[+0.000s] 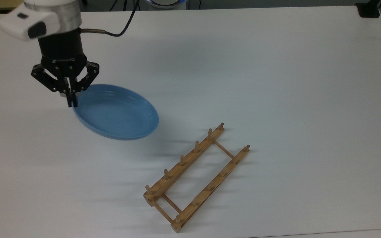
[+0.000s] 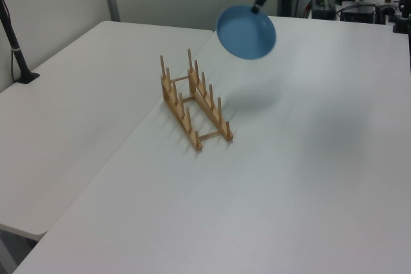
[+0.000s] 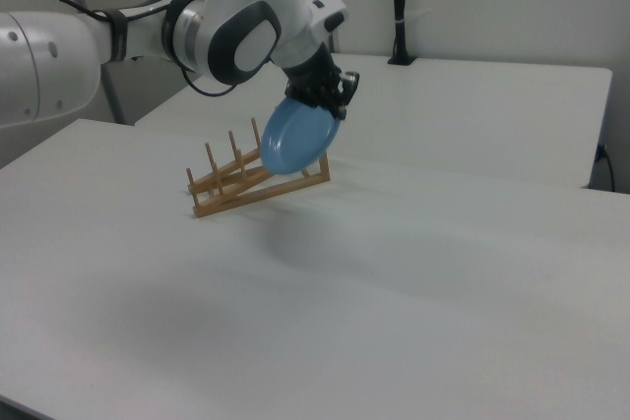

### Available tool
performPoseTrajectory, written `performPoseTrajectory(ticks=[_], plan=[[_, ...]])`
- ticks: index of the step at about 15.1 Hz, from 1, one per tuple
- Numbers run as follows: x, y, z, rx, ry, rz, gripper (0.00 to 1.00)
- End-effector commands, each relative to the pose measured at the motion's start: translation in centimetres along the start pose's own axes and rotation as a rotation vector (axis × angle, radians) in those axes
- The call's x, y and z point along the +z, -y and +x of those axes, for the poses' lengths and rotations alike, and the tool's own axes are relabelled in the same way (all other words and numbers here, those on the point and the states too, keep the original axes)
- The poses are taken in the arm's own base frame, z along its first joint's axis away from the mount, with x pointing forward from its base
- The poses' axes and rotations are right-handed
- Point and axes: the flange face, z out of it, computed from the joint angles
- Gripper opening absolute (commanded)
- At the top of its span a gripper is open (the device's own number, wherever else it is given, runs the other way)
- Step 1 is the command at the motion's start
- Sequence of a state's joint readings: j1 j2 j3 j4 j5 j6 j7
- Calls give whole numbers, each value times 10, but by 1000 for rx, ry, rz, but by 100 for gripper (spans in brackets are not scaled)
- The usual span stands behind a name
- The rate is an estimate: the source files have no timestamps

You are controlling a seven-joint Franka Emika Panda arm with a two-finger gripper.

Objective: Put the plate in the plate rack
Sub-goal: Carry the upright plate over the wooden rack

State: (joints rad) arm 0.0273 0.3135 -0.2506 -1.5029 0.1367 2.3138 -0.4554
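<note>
White table (image 1: 276, 82), plate (image 1: 117, 114) aloft

A white table (image 1: 276, 82) bears the wooden plate rack (image 1: 197, 177).

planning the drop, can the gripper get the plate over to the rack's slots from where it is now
Probably yes. The gripper holds the blue plate by its rim, lifted and tilted off the white table. The wooden plate rack stands empty, with nothing between them.

Plate (image 1: 117, 114) glossy, smooth (plastic-looking); plate rack (image 1: 195, 177) matt wood.
</note>
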Motion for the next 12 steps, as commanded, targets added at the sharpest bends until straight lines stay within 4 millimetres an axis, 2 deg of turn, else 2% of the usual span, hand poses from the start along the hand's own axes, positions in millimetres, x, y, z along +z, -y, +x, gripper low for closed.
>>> performPoseTrajectory(ticks=[1,5,9,12], plan=[[-20,28,23,10,-175,-65,0],[-30,73,46,-23,-272,-158,0],[-20,117,56,-81,-288,-312,0],[-20,148,59,-96,-333,-410,0]])
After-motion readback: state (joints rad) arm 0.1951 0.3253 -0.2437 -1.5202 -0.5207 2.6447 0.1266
